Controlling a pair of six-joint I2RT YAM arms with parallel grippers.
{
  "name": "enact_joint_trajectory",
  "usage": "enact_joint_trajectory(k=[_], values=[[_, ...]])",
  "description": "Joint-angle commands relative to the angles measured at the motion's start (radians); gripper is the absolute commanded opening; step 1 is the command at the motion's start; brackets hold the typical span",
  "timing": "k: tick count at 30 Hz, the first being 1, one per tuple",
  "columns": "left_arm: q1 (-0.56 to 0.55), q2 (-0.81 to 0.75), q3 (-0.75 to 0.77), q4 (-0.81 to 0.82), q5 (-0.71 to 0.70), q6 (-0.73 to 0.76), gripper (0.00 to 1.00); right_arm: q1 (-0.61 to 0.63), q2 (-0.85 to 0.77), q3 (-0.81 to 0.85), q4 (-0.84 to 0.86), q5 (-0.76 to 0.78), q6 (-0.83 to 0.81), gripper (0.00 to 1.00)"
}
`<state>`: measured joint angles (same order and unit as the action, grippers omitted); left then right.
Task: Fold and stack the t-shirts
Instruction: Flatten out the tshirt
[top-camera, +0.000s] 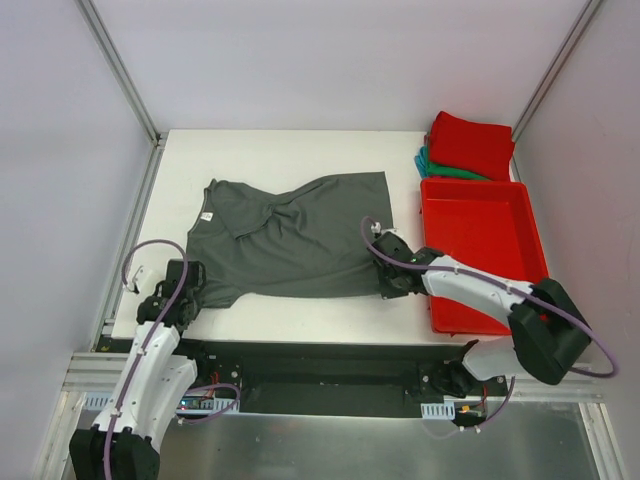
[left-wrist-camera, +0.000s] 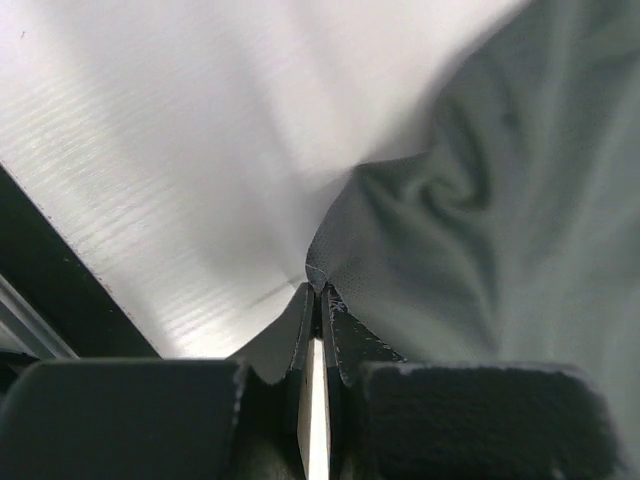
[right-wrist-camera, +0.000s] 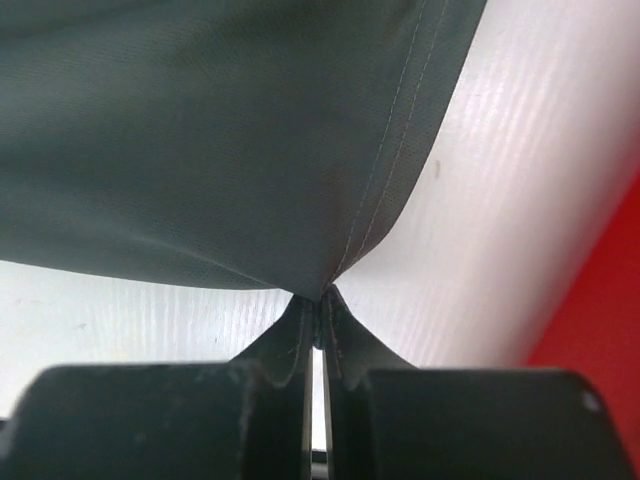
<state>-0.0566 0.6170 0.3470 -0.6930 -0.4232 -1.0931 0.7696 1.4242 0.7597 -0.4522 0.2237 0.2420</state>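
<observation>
A dark charcoal-grey t-shirt (top-camera: 290, 240) lies spread on the white table (top-camera: 280, 155), rumpled near its collar. My left gripper (top-camera: 190, 290) is shut on the shirt's near left corner (left-wrist-camera: 330, 262), by the sleeve. My right gripper (top-camera: 385, 285) is shut on the hemmed near right corner (right-wrist-camera: 340, 262). In both wrist views the cloth is pinched between the fingertips and pulled into a peak. A folded bright red t-shirt (top-camera: 470, 145) rests on a folded teal-green t-shirt (top-camera: 440, 168) at the far right.
A red plastic tray (top-camera: 480, 255) stands at the right, just beside my right arm; its red wall (right-wrist-camera: 600, 330) shows in the right wrist view. Aluminium frame posts (top-camera: 120, 70) and grey walls enclose the table.
</observation>
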Motion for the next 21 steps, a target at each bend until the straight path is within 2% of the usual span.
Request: enact_joint_trajectory(k=[1,5,9,16,21], values=[[0.012,-0.043,0.188,-0.072,0.018,0.053,0.0,0.002,-0.169,0.111,-0.089,0.037,-0.082,0.01],[0.014,-0.117,0.34,-0.082,0.06,0.05,0.0,0.0,-0.3,0.225,-0.147,0.011,-0.141,0.0],[0.014,-0.14,0.571,-0.097,0.069,0.082,0.0,-0.004,-0.413,0.369,-0.222,0.017,-0.191,0.0],[0.012,-0.083,1.027,-0.106,0.139,0.186,0.0,-0.003,-0.559,0.656,-0.33,-0.118,-0.231,0.0],[0.014,0.006,1.397,-0.106,0.213,0.278,0.0,-0.003,-0.556,0.939,-0.431,-0.254,-0.234,0.01]])
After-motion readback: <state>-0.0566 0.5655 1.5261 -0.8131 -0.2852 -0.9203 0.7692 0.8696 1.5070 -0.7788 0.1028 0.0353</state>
